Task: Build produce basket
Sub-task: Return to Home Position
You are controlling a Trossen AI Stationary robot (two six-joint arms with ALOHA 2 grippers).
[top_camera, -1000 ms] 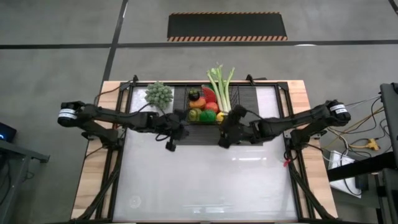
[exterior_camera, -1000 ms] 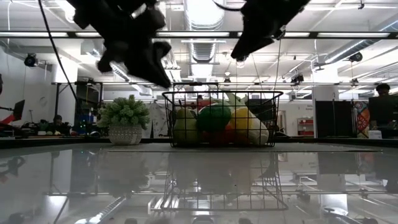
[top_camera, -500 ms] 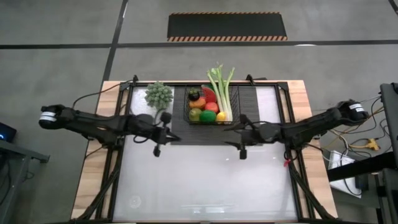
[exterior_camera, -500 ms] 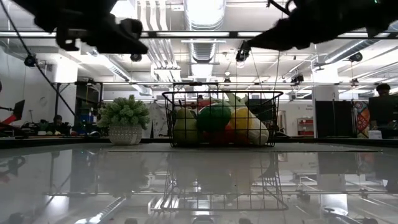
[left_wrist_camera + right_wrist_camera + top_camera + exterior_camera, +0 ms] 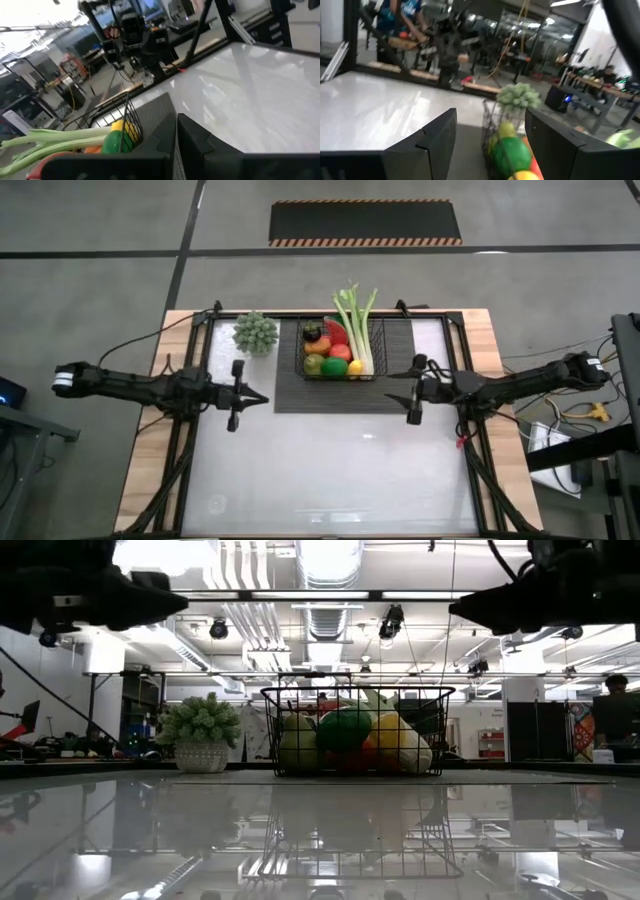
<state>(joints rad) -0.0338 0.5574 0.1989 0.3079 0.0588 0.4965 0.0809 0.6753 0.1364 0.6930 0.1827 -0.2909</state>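
Note:
The black wire basket (image 5: 338, 350) stands on a dark ribbed mat at the table's far middle, also in the low view (image 5: 355, 730). It holds the produce: a green fruit (image 5: 334, 366), a lemon (image 5: 354, 367), a red apple (image 5: 340, 352) and a dark round fruit (image 5: 313, 332). The celery (image 5: 355, 320) lies along the basket's right side, its leafy end sticking out over the far rim. My left gripper (image 5: 262, 397) is shut and level, left of the basket. My right gripper (image 5: 390, 376) is open and level, right of it. Neither holds anything.
A small potted green plant (image 5: 255, 332) stands left of the basket. The ribbed mat (image 5: 400, 355) lies bare to the basket's right. The glossy white tabletop (image 5: 330, 470) stretches toward the near edge. People and workbenches show in the room beyond.
Both arms have drawn back from the basket, the left toward the table's left edge and the right toward its right edge. Both grippers have tipped from pointing down to level. The basket and produce have stayed in place.

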